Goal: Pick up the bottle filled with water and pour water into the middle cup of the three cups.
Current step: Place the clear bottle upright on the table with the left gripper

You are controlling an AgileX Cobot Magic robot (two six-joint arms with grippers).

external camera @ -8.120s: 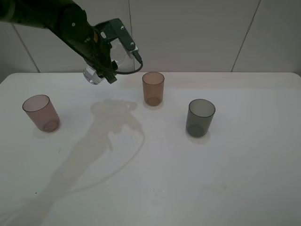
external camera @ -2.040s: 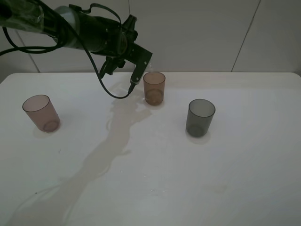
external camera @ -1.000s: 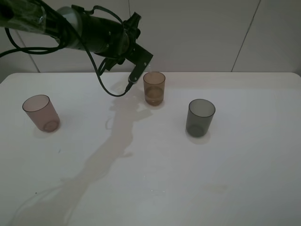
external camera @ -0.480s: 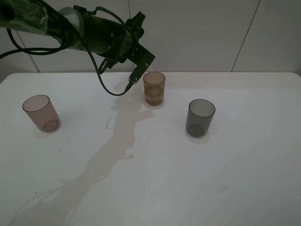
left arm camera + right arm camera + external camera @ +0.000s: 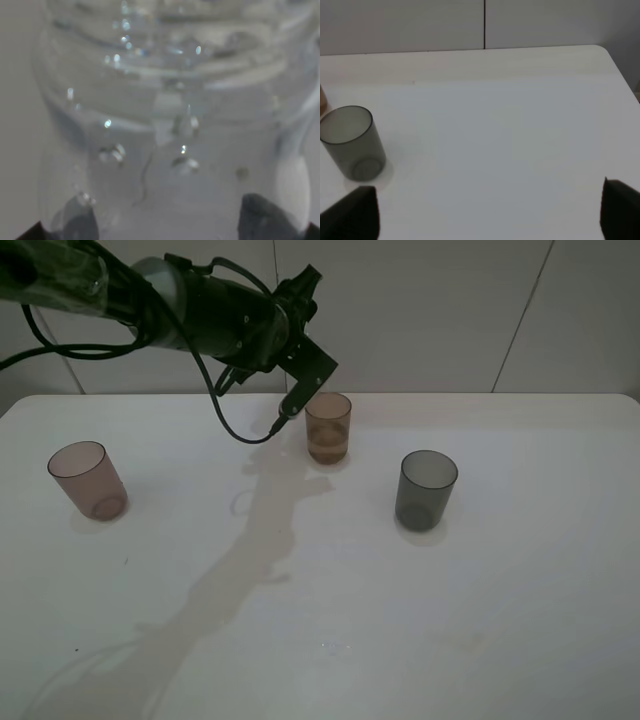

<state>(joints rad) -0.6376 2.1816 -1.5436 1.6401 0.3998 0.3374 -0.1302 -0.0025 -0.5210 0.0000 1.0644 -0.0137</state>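
Note:
My left gripper (image 5: 305,380) hangs tilted just above and left of the amber-brown middle cup (image 5: 328,427), which holds some water. In the left wrist view the clear bottle (image 5: 170,125), beaded with droplets, fills the frame between my fingertips (image 5: 75,225), so my left gripper (image 5: 170,227) is shut on it. In the exterior view the arm hides the bottle. The pinkish-mauve cup (image 5: 88,480) stands far left and the smoky-grey cup (image 5: 427,490) right of the middle. My right gripper (image 5: 487,215) is open and empty above the table, with the grey cup (image 5: 353,142) ahead of it.
The white table (image 5: 520,620) ends at a pale tiled wall just behind the cups. A loose black cable (image 5: 240,425) hangs from the left arm down near the tabletop. The right arm is outside the exterior view.
The left arm has swung right from left of the amber cup to its rim and rolled the gripper over. Over the last second it edged further right; the cups stayed put.

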